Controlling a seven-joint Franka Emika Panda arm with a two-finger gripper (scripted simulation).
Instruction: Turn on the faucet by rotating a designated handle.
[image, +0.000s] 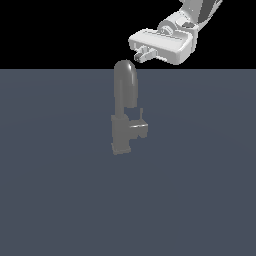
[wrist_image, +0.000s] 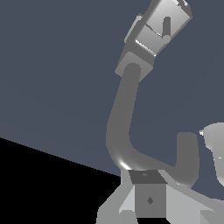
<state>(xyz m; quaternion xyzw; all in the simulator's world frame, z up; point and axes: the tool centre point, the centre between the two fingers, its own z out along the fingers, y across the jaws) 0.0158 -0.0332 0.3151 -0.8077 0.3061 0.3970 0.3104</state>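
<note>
The faucet (image: 125, 112) is standing on the dark grey-blue desk (image: 200, 200), well in from the desk's far edge as the exterior view shows it and roughly midway between the side edges. Its blocky square base is sitting flat on the surface, the tall arched spout is rising from it and curving over at the top, and a short blocky side arm is jutting out toward the exterior view's right. The handle (image: 141, 115), a small thin lever, is sticking up from that side arm, just beside the spout's upright and far lower than the arch.

The gripper (image: 140, 54) is hanging in the air above the faucet, just past the top of the arch toward the exterior view's right, with the white wrist body sloping up to the upper right corner of that view. It is touching neither the spout nor the handle, and it is holding nothing. Only one short stub of a finger is showing under the white body in the exterior view, and the wrist view is showing just a grey block at the near edge, so I cannot tell how far apart the jaws are standing.

In the wrist view the faucet (wrist_image: 124, 109) is appearing from above and along its length: the curved spout is running away from the camera to the square base, where the handle (wrist_image: 166, 25) is showing as a thin dark bar against the lighter block of the side arm. The gripper is sitting well apart from that handle.
</note>
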